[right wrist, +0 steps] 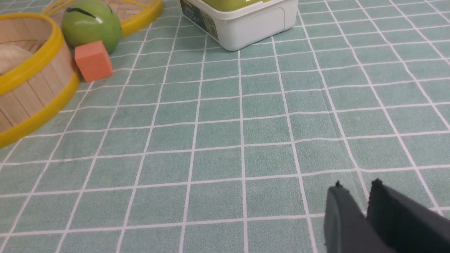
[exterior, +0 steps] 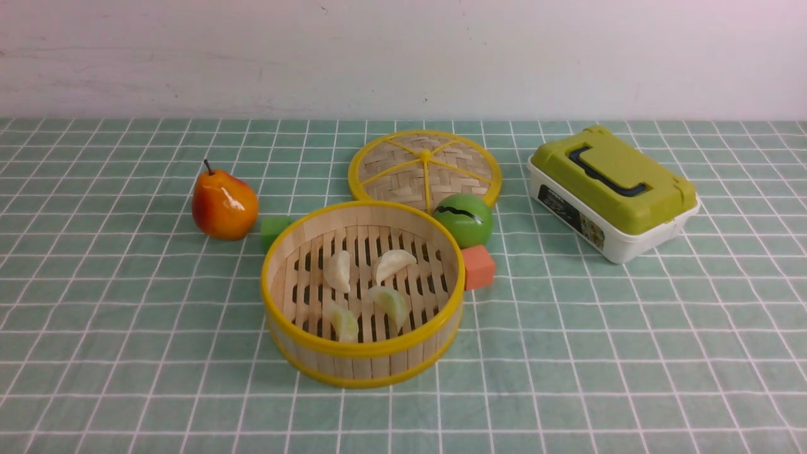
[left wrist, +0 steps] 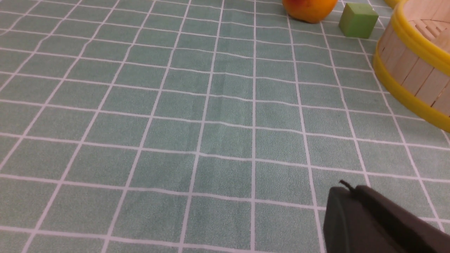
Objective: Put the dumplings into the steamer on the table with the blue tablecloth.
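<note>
Already inside the steamer [exterior: 353,362], near the middle of the table under the blue tablecloth [exterior: 126,353]: all four dumplings, resting on the slatted floor. Two whitish ones [exterior: 339,270] [exterior: 394,263] on the far half, two pale yellow-green ones [exterior: 391,302] [exterior: 343,321] on the near half. Long axes mixed: roughly near-to-far for the left white piece, slanted for the other three. None seen loose on the cloth, so the task judged as good as done.

Both arms outside the front view, low over bare cloth. Left claw [left wrist: 346,191] clenched on nothing, with the steamer wall [left wrist: 415,70] well apart from it, farther off and to the right. Right claw [right wrist: 358,186] slightly parted, nothing between its tips, with the steamer [right wrist: 31,88] well apart, farther off and to the left. No telling which arm sits nearer; each about equally placed for a reach over the yellow rim, should any further move be called for.

Around the basket: a pear [exterior: 224,205] to the far left, a green cube [exterior: 274,230] touching or just beside the rim, the woven lid [exterior: 425,167] lying flat behind, a green ball [exterior: 463,219] and an orange cube [exterior: 479,267] close on the right, a green-lidded box [exterior: 611,192] at far right.
</note>
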Controlling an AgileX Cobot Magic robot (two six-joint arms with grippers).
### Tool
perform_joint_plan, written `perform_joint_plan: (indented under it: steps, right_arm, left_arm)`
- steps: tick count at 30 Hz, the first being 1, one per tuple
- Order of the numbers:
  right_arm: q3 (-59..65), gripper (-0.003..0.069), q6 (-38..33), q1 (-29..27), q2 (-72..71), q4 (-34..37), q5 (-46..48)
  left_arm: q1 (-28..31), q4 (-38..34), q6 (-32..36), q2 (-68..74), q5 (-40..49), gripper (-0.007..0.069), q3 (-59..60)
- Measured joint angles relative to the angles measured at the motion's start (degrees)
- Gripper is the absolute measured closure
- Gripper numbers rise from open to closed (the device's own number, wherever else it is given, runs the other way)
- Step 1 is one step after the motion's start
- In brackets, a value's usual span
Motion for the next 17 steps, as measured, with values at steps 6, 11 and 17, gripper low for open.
perform_joint_plan:
  steps: [6, 11, 17]
  right_arm:
    - [0.0, 0.0531, 0.0, 0.0, 0.0, 0.0, 0.0]
    - [0.0, 0.0524, 0.0, 0.0, 0.0, 0.0, 0.0]
    - [0.0, 0.0517, 0.0, 0.0, 0.0, 0.0, 0.0]
  left_arm:
    - [0.0, 0.0, 0.0, 0.0, 0.0, 0.0617, 0.0]
    - [0.0, 0.0, 0.0, 0.0, 0.0, 0.0613, 0.0]
    - [0.0, 0.0, 0.0, 0.0, 0.0, 0.0607, 0.0]
